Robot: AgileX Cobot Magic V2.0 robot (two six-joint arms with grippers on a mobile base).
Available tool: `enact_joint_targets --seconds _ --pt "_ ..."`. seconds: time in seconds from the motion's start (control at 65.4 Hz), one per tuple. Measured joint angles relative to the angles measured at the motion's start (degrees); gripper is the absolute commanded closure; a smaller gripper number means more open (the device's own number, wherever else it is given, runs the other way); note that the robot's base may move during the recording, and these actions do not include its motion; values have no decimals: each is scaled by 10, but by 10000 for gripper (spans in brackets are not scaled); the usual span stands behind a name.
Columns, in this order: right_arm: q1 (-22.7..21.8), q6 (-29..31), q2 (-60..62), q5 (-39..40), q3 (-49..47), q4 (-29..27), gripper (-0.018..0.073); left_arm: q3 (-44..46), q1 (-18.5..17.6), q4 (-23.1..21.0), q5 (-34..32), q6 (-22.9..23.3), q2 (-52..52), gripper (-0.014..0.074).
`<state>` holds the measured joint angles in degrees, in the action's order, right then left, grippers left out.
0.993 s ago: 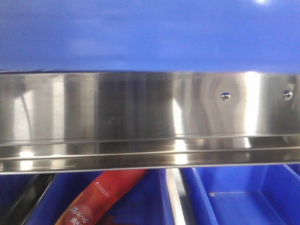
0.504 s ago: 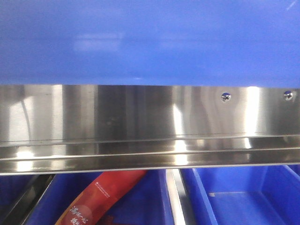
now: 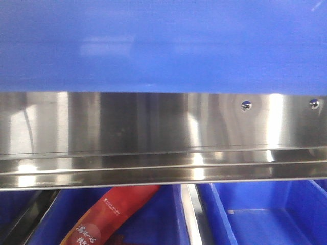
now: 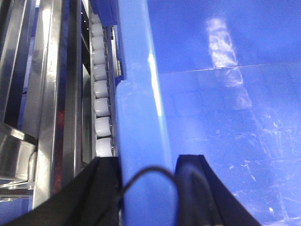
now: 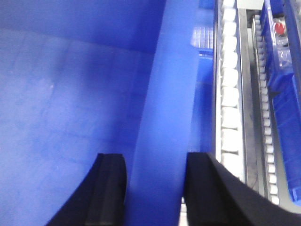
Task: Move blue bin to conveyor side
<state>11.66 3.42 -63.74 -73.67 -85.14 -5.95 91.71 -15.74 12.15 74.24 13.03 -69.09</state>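
Note:
The blue bin (image 3: 163,46) fills the top of the front view as a glossy blue wall. In the left wrist view its thick rim (image 4: 141,94) runs up the middle, and my left gripper (image 4: 148,159) is shut on it, one black finger outside the wall and one inside. My right gripper (image 5: 154,157) is shut on the opposite rim (image 5: 164,103) in the same way. The bin's inside looks bare in both wrist views. The conveyor is out of view.
A shiny steel rail rack (image 3: 153,132) crosses below the bin. Beneath it sit other blue crates (image 3: 255,214), one with a red packet (image 3: 112,214). White rollers (image 4: 101,94) (image 5: 230,94) line the rack beside each rim. Another blue crate (image 5: 282,47) lies far right.
The bin's lower edge has dropped a little in the front view since earlier, covering more of the steel rack. Nothing has moved in the last half second.

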Motion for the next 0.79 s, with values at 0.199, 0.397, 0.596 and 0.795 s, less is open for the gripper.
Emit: enact_joint_targets --seconds 0.199,0.397,0.596,0.795 --pt "0 0 0 37 0 0 637 0 0 3 -4 1 0 605" --pt "0 0 0 67 0 0 637 0 0 7 -9 2 0 605" --pt "0 0 0 83 0 0 637 0 0 8 -9 4 0 605" --pt "0 0 0 85 0 0 637 0 0 9 -9 4 0 605"
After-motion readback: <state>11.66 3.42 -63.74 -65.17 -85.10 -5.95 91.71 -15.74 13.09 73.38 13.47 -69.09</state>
